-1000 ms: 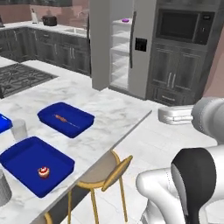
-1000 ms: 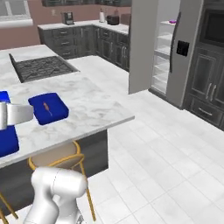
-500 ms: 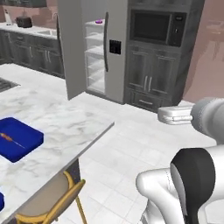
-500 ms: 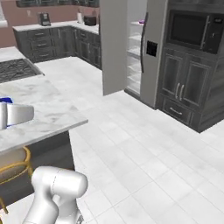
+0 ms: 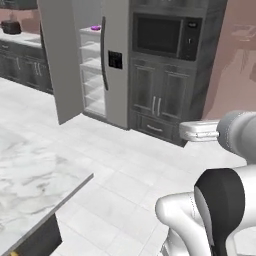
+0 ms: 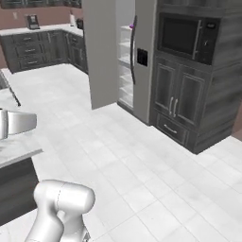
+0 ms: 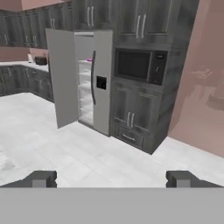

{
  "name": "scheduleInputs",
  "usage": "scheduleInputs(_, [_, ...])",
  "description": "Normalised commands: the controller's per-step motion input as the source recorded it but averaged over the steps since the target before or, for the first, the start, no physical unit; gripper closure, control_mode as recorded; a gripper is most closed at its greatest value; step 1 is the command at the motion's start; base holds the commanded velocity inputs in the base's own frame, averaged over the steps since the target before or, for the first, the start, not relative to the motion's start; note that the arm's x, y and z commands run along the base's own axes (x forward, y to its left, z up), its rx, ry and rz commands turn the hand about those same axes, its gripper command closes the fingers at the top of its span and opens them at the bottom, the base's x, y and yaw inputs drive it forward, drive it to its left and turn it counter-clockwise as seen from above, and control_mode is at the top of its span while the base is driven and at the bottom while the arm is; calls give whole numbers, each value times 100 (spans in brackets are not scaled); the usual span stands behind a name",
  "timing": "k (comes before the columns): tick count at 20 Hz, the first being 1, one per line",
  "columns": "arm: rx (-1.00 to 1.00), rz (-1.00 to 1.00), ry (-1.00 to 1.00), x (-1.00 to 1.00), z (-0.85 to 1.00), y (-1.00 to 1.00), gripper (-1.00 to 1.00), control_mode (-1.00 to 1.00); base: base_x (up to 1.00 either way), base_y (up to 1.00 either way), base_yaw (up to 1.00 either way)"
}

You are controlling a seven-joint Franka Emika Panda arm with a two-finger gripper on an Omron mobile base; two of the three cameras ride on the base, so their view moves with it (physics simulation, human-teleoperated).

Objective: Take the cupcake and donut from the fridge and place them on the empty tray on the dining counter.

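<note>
A: Where is the donut (image 5: pixel 95 28) sitting?
B: It is resting on the top shelf inside the fridge (image 5: pixel 112 65), whose left door is standing open, just left of the built-in microwave (image 5: pixel 161 36).
A: And the gripper (image 7: pixel 111 178)?
B: Its fingers are standing wide apart and holding nothing, pointing across the tiled floor (image 6: pixel 142 165) toward the fridge, well apart from it.
A: The dining counter (image 5: pixel 30 185)?
B: Its marble corner is showing well in front of the fridge.
</note>
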Motion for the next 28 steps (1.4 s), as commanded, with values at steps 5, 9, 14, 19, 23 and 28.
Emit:
scheduleInputs(5, [0,0,0,0,0,0,-100,100,100,-49,0])
scheduleInputs(9, [0,0,0,0,0,0,-100,100,100,7,0])
scheduleInputs(14, [0,0,0,0,0,0,-100,100,100,40,-1])
scheduleInputs(19, [0,0,0,0,0,0,-100,100,100,33,0])
scheduleInputs(23, [0,0,0,0,0,0,-100,100,100,-57,0])
scheduleInputs(28, [0,0,0,0,0,0,-100,100,100,-54,0])
